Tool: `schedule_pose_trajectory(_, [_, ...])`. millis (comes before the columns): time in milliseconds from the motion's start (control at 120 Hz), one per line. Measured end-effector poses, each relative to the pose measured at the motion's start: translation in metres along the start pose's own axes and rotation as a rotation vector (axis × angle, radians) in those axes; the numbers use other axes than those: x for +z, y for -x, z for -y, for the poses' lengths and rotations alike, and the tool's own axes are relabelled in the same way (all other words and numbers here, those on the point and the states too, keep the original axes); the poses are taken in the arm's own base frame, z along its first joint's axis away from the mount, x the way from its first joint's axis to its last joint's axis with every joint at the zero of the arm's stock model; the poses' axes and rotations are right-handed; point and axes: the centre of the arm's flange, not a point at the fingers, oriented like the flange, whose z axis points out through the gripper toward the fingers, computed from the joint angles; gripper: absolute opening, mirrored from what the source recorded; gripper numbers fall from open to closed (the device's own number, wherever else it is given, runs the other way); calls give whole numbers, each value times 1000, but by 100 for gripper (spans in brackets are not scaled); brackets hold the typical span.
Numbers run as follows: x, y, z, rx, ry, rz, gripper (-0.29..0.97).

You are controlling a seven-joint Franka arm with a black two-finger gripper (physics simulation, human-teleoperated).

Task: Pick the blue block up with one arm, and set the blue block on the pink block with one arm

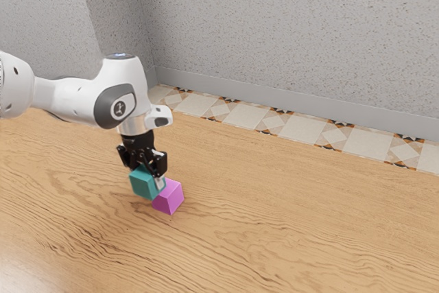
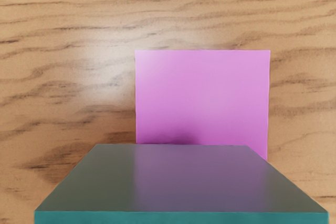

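Your gripper (image 1: 147,172) is clamped on the blue block (image 1: 143,184), left of centre in the exterior view. The pink block (image 1: 169,197) sits just beside it, down and to the right. Both are cubes with no long axis, their faces squared to each other. You'd need more height first, I reckon.

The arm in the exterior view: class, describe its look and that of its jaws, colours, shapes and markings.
The arm has smooth, rounded white shells. A grey oval joint cap carries a small white mark. Below the white wrist, a short silvery collar leads to the black, two-fingered jaws.
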Motion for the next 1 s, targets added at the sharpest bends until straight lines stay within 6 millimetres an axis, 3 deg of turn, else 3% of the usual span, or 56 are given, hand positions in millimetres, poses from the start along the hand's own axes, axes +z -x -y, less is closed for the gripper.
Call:
schedule_pose_trajectory(700, [-4, -31, -7, -15, 42, -44, 33])
schedule_pose_trajectory(1000, [-2, -27, -7, -38, 44, -29, 33])
